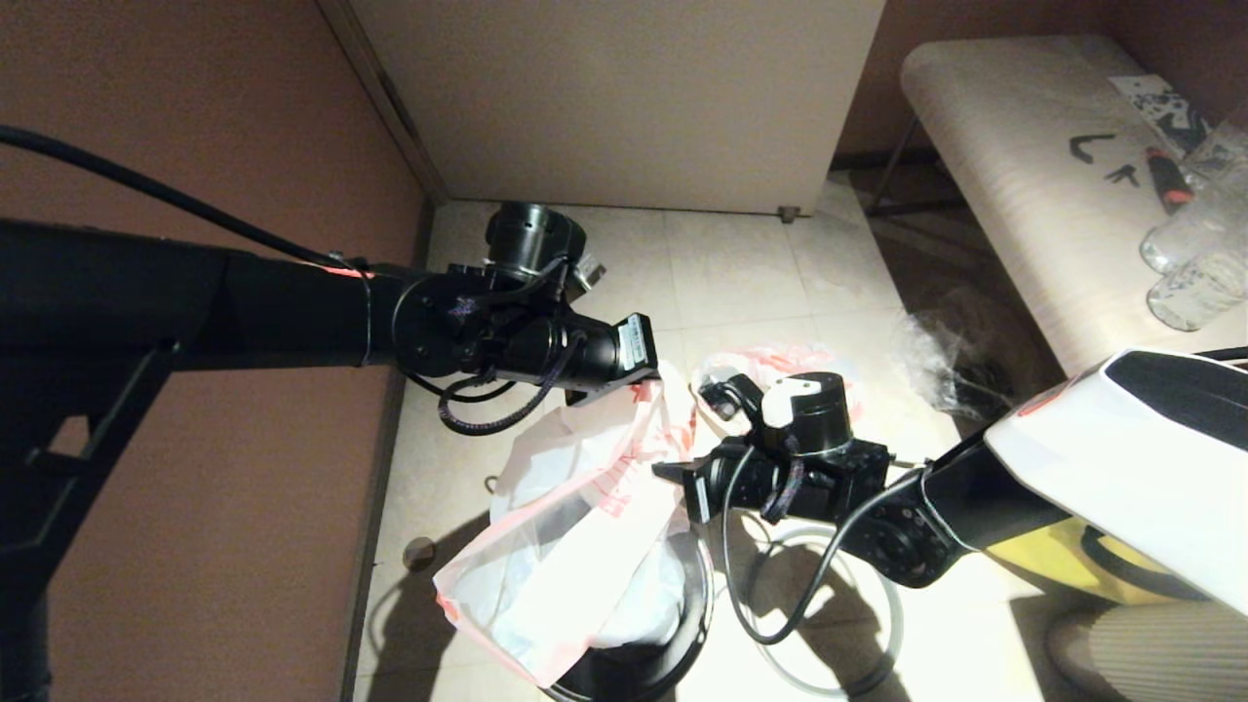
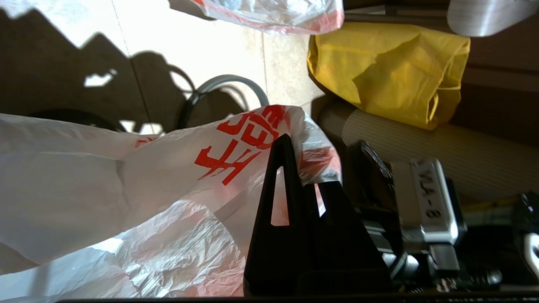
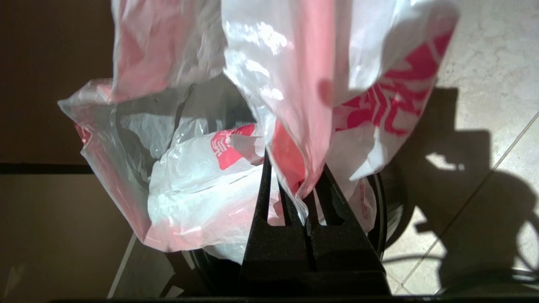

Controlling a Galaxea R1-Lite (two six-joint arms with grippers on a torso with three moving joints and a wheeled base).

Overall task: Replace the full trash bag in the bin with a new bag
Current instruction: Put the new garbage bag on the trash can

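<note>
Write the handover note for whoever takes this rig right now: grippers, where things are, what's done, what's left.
Left gripper: shut on the new bag's edge.
Right gripper: shut on the opposite edge.
New bag: held between both over the bin, lower part hanging into it.
Full trash bag: on the floor beyond the right arm.
Grey ring rim: on the floor beside the bin.
Done: old bag out.
Left: spread the new bag over the bin mouth, refit the ring.

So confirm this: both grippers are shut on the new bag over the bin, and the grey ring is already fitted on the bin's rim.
Wrong on the ring. The head view shows the grey ring lying on the floor beside the bin, not fitted. The rest holds: left gripper and right gripper are shut on the new bag.
</note>
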